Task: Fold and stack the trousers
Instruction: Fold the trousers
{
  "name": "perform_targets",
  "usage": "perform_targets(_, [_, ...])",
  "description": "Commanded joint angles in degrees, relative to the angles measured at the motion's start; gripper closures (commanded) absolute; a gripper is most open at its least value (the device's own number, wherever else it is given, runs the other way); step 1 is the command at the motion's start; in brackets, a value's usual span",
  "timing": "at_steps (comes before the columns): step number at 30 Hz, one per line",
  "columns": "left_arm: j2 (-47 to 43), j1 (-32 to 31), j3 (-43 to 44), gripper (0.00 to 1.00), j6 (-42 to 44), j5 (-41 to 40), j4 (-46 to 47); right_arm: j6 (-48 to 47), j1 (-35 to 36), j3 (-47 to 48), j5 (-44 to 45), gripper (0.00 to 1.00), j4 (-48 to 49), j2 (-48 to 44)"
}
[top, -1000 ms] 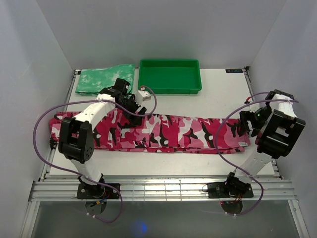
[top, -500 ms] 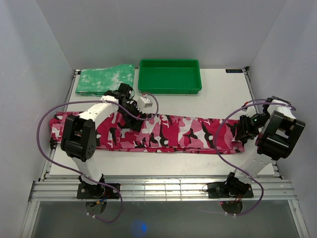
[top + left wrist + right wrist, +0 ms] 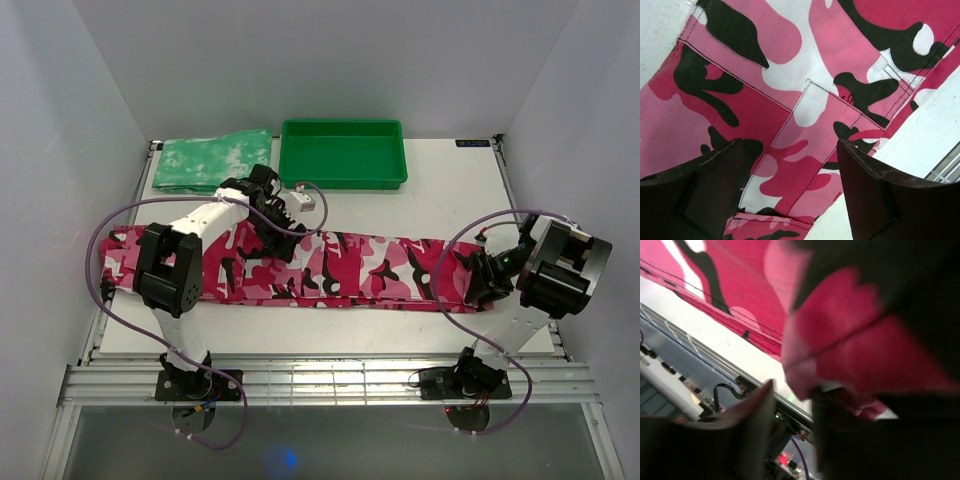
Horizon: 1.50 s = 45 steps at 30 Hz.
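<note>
The trousers (image 3: 340, 265), in pink, white and black camouflage, lie stretched left to right across the white table. My left gripper (image 3: 281, 243) hovers just over their left-middle part. In the left wrist view it (image 3: 789, 150) is open, with a stitched pocket of the trousers (image 3: 805, 65) showing between its fingers. My right gripper (image 3: 478, 285) is down at the right leg end. In the blurred right wrist view it (image 3: 792, 390) is closed to a narrow gap on a bunched fold of the trousers (image 3: 850, 340).
A green tray (image 3: 342, 152) stands at the back middle. A folded green-and-white cloth (image 3: 212, 160) lies at the back left. Bare table (image 3: 450, 190) shows behind the trousers on the right. The table's front rail (image 3: 715, 365) runs just below the right gripper.
My right gripper came down and leftward onto the right leg end and its jaws narrowed on the cloth, which bunched slightly. The left arm shifted a little to the right, still open.
</note>
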Motion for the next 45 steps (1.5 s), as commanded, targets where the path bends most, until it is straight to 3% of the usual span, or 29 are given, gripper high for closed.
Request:
perform_targets(1, [-2.7,0.1,-0.1,0.14,-0.3,0.8,1.8,-1.1,0.2,-1.7,4.2,0.52,1.6,2.5])
perform_targets(7, [-8.1,0.1,-8.2,0.17,8.5,-5.0,2.6,-0.3,-0.1,-2.4,9.5,0.37,5.4,4.2])
perform_targets(11, [-10.8,0.7,-15.2,0.18,11.4,-14.1,2.8,0.3,-0.7,-1.9,11.6,0.3,6.6,5.1])
perform_targets(13, [-11.6,2.2,-18.3,0.18,11.9,-19.1,3.5,1.1,-1.2,-1.4,13.0,0.22,7.6,5.5])
perform_targets(17, [-13.1,7.3,-22.3,0.18,12.1,-21.2,5.0,1.4,-1.9,-1.0,15.7,0.12,9.2,6.4])
perform_targets(22, [-16.8,17.0,-15.4,0.13,11.8,-10.5,-0.2,1.6,-3.2,0.4,17.3,0.08,9.5,7.9])
perform_targets(25, [-17.1,22.1,-11.5,0.12,12.3,-8.7,-3.9,1.5,-3.9,0.8,18.2,0.04,10.1,8.5])
perform_targets(26, [-17.0,26.4,-10.9,0.12,12.4,-9.1,-4.8,1.4,-4.1,1.3,18.3,0.03,10.1,8.8])
perform_targets(33, [-13.8,39.4,-9.3,0.12,13.5,-12.3,-4.4,1.3,-5.8,4.1,20.0,0.02,10.2,10.7])
perform_targets(38, [-11.2,46.2,-5.5,0.14,8.9,-15.2,-2.1,0.1,-9.0,8.2,23.0,0.02,10.1,12.9])
perform_targets(45, [-8.0,51.1,-2.8,0.16,4.9,-15.7,-5.1,-0.6,-10.7,16.0,23.9,0.02,8.7,15.7])
